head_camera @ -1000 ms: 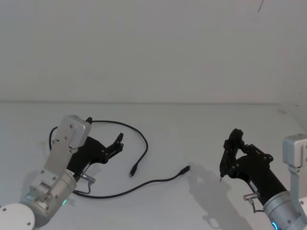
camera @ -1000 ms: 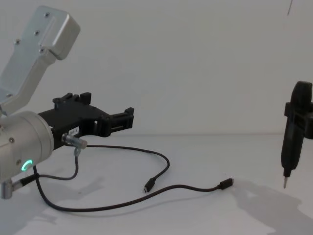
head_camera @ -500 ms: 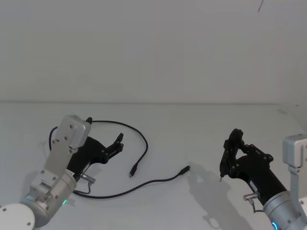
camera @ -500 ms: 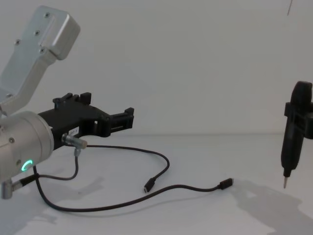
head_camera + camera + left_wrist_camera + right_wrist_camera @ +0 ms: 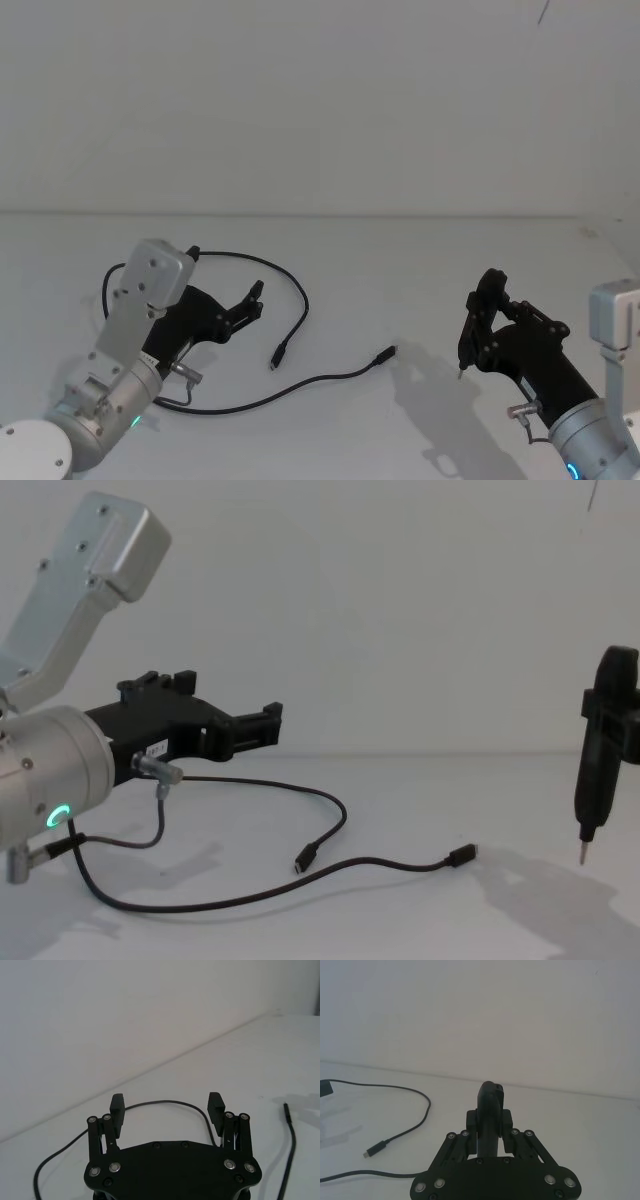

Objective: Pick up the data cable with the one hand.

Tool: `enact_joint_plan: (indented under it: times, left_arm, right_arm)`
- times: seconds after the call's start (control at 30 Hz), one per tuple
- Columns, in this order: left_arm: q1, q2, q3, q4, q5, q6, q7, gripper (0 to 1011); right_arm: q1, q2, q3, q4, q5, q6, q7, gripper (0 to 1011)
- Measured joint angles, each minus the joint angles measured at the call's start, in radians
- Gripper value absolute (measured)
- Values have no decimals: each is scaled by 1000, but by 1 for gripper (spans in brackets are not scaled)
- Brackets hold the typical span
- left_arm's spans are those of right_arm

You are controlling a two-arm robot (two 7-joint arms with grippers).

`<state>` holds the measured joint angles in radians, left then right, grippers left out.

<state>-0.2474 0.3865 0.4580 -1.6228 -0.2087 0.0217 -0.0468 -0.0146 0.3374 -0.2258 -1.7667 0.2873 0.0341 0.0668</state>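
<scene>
**Cable loose, left gripper open above it**

The cable (image 5: 305, 297) lies curled on the table (image 5: 420, 270), unheld. The left gripper (image 5: 253, 300) hovers over its left loop, fingers wide apart and empty. The right gripper (image 5: 466, 345) hangs well to the right, fingers pressed together.

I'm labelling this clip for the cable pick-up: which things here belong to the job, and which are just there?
For the job:
data cable, lying loose on the table
left hand, open, raised above the cable's left part

Just there:
right hand, shut, off to the right, clear of the cable
grey wire at the left wrist
</scene>
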Motion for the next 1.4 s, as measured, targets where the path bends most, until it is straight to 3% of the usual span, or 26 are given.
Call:
enact_joint_plan:
  times: [0.5, 0.9, 1.4]
  left_arm:
    - [-38, 46, 18, -4, -65, 69, -176, 1001]
    - [-111, 100, 50, 11, -121, 201, -360, 1001]
    - [-199, 104, 104, 79, -135, 264, -470, 1001]
  right_arm:
    - [0, 0, 0, 0, 0, 0, 0, 279]
    - [0, 0, 0, 0, 0, 0, 0, 279]
    - [0, 0, 0, 0, 0, 0, 0, 279]
